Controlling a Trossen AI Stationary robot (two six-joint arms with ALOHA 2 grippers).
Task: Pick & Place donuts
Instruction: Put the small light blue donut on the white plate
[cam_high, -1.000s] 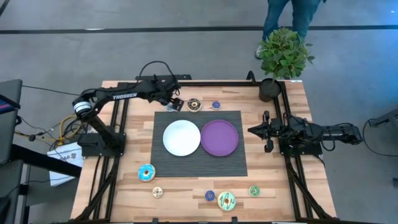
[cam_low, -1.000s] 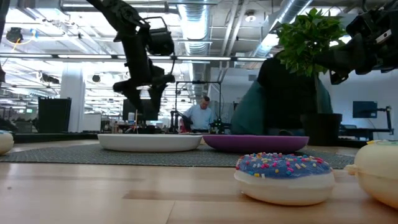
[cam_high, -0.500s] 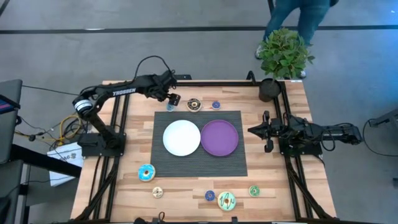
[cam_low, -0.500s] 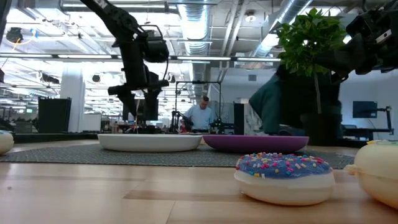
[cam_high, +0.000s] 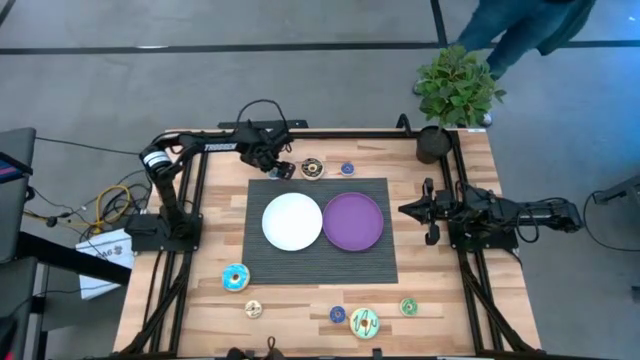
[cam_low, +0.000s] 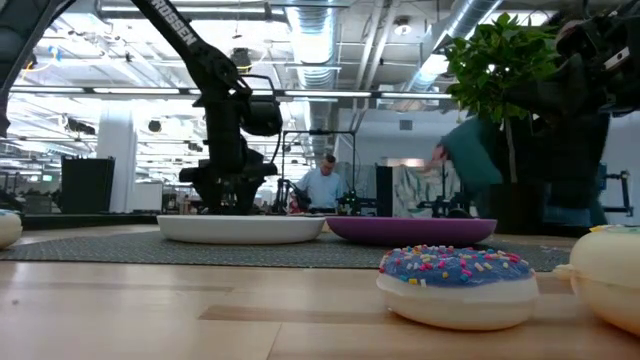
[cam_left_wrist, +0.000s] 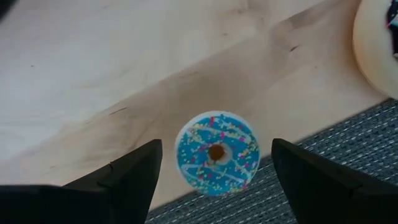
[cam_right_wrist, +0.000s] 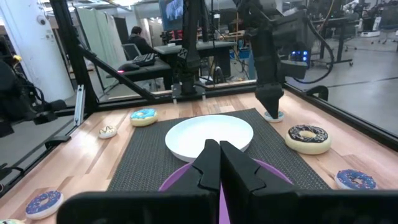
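Note:
My left gripper (cam_high: 274, 167) is open and low over the mat's far left corner. In the left wrist view its fingers (cam_left_wrist: 130, 174) stand on either side of a small blue sprinkled donut (cam_left_wrist: 216, 153) without touching it. That donut lies flat, partly on the grey mat and partly on the wood. A brown donut (cam_high: 312, 168) and another small blue donut (cam_high: 347, 169) lie beside it along the far edge. The white plate (cam_high: 292, 221) and the purple plate (cam_high: 353, 221) sit on the mat. My right gripper (cam_right_wrist: 219, 163) is shut and waits at the table's right side.
Several more donuts lie on the wood near the table's near edge: a blue one (cam_high: 235, 278), a tan one (cam_high: 254, 309), a small blue one (cam_high: 338, 314), a large green one (cam_high: 364, 321) and a small green one (cam_high: 408, 306). A potted plant (cam_high: 455, 90) stands at the far right corner.
My left gripper has come down from well above the table to table level at the mat's far left corner, staying open, and now straddles the small blue donut. The donuts and plates have not moved. A person has walked past behind the plant.

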